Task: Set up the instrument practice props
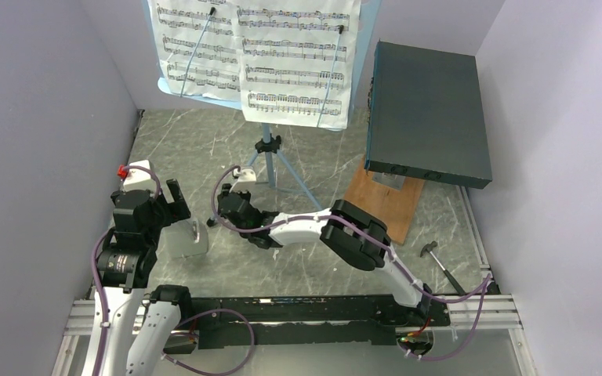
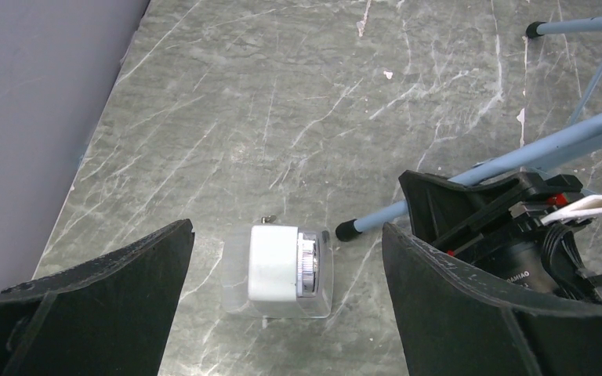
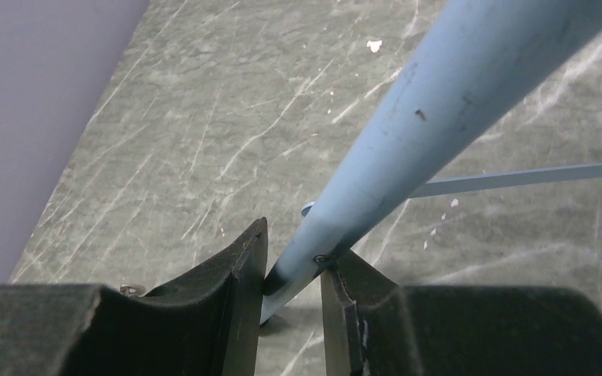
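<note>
Right now the right hand [image 3: 291, 270] is clamping a leg of the music stand [image 1: 270, 153], whose desk is carrying the sheet-music pages [image 1: 255, 55]; the left hand [image 2: 286, 239] is hovering open over the metronome [image 2: 281, 270], left of the stand.

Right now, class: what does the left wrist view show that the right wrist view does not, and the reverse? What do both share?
Left wrist only: the white metronome on the table, between the fingers of the open left claw. Right wrist only: the inner finger faces of the right claw, shut on the light blue tripod leg. Both: that tripod leg, the grey marbled table, the pale wall at left.
</note>
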You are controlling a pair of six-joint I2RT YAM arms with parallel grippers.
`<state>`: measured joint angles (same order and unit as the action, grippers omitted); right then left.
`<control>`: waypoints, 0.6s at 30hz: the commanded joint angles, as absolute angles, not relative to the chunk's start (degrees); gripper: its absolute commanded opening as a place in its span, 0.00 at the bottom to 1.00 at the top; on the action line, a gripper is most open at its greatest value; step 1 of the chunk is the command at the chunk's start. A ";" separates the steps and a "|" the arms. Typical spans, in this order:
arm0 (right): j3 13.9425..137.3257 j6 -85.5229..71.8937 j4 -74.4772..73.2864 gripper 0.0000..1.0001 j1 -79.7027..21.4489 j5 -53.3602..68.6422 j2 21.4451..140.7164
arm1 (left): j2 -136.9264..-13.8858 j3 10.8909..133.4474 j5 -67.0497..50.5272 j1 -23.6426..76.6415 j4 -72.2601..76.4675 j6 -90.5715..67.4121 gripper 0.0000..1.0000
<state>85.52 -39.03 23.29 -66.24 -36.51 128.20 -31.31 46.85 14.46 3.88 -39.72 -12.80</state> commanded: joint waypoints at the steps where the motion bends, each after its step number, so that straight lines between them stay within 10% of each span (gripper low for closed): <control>1: 87.34 -31.87 27.23 0.19 -63.52 -32.68 129.36 | -31.04 47.02 14.89 3.96 -37.70 -12.48 0.95; 18: 88.91 -25.17 31.22 0.17 -58.46 -22.34 132.86 | -31.14 46.93 14.81 3.96 -37.54 -12.56 0.95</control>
<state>88.09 -32.53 30.92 -60.55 -25.43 132.03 -31.31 46.85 14.46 3.88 -39.72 -12.80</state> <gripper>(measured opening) 0.306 0.949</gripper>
